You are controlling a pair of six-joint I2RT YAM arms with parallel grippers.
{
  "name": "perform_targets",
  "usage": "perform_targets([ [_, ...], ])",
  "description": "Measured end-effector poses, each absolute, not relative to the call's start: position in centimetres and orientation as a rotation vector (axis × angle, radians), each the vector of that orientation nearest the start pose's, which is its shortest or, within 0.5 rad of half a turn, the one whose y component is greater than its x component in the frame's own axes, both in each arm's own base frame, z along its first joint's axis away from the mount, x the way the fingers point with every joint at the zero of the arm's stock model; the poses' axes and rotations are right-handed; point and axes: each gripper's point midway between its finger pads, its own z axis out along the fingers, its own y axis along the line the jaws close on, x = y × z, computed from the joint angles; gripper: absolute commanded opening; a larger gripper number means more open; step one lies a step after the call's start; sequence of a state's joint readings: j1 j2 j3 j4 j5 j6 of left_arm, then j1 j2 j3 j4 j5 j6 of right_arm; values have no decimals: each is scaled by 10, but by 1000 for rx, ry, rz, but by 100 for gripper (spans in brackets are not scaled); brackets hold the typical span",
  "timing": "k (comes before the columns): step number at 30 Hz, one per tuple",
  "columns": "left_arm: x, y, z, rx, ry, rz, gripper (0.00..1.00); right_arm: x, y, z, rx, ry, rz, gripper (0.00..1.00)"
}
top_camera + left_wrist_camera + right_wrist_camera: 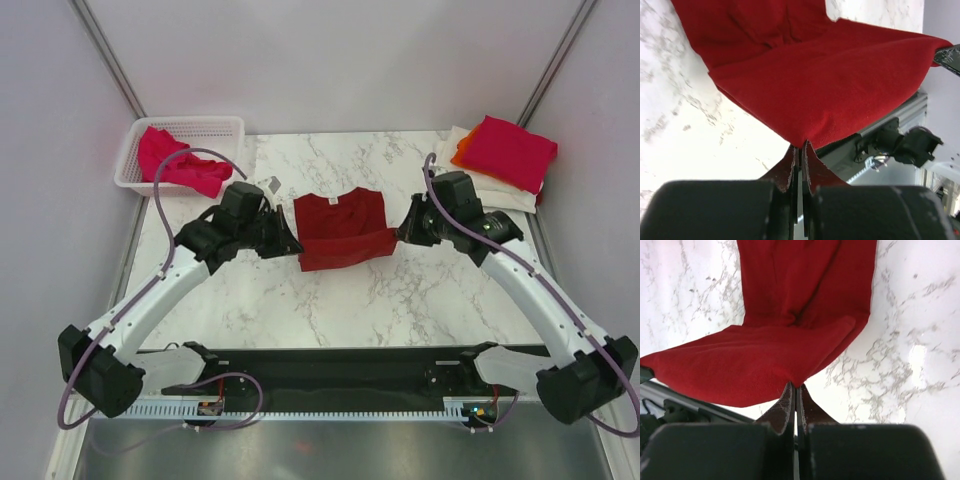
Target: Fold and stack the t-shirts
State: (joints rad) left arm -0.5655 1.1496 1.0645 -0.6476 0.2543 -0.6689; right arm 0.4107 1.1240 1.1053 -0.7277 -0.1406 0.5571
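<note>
On the marble table (400, 300), dark red t-shirt (338, 222) with near hem lifted, left pincer (294, 243) and right pincer (400, 236) each clamped on a hem corner

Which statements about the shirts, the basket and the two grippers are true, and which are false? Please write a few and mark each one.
1. The left gripper is shut on the red shirt. True.
2. The right gripper is open and holds nothing. False: it is shut on the same red shirt, at the opposite side.
3. A pink shirt lies in the basket. True.
4. A blue shirt tops the stack at the far right. False: a second pink shirt is on top.
</note>
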Motion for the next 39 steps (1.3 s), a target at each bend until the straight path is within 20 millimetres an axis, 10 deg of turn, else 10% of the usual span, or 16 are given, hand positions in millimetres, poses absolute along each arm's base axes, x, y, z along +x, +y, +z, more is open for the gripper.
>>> perform_targets([
  [22,359,-206,178,-86,2552,-681,3,385,170,184,88,2499,463,0],
  [25,388,-205,169,-102,2573,-674,9,419,172,171,116,2517,457,16],
  [26,406,-204,163,-112,2579,-670,22,433,173,168,129,2519,458,49],
  [27,423,-204,160,-119,2586,-680,52,454,174,163,151,2513,462,60],
  [30,496,-197,144,-144,2575,-684,84,532,172,151,210,2484,446,81],
  [33,560,-184,130,-191,2550,-667,88,589,161,148,262,2407,451,90],
  [39,553,-168,152,-233,2575,-634,88,545,127,144,335,2476,402,96],
])
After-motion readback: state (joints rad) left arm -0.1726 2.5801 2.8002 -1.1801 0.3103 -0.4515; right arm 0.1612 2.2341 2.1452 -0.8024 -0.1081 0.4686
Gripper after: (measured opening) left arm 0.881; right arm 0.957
